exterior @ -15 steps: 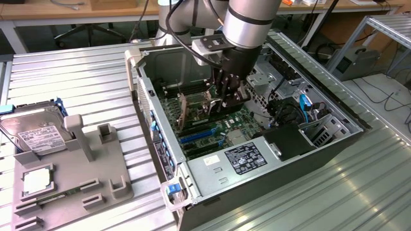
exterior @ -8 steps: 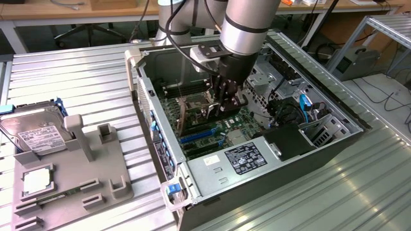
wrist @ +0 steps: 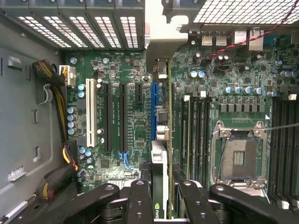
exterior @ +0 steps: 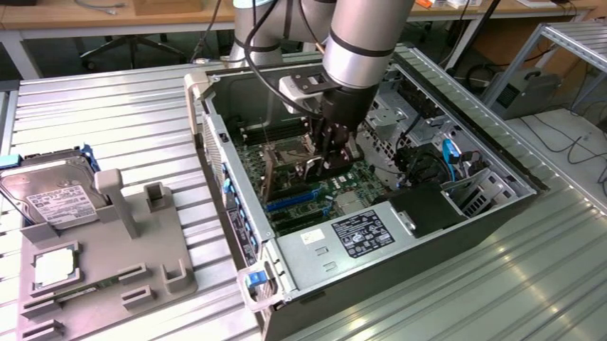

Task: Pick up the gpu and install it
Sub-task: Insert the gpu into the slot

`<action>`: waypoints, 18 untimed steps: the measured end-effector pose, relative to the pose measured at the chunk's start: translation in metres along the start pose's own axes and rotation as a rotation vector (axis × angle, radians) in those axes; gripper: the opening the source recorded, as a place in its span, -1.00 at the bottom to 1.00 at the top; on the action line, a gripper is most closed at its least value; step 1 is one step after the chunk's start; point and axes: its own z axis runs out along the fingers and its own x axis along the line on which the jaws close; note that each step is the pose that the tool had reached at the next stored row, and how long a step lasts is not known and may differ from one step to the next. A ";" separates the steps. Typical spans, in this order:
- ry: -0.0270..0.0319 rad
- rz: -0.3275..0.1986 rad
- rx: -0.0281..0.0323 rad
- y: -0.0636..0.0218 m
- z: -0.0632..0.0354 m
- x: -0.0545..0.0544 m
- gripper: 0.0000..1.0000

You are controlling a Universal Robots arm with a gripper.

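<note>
Gripper (wrist: pixel 163 189) clamped on gpu (wrist: pixel 159 156), card edge-on just above the blue slot (wrist: pixel 153 105) (on the motherboard). Best keep it upright, parallel to the slot, and press straight in.

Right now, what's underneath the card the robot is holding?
The gpu, gripped edge-on by the gripper, stands over the motherboard with the blue slot beneath it.
</note>
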 end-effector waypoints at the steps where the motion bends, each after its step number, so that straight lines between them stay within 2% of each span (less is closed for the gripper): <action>1: 0.0001 -0.001 0.0000 0.0001 0.0002 0.000 -0.47; 11: 0.0001 -0.009 -0.0002 0.0034 0.0092 0.001 -0.47; 18: 0.0002 -0.017 -0.0003 0.0157 0.0121 0.001 -0.47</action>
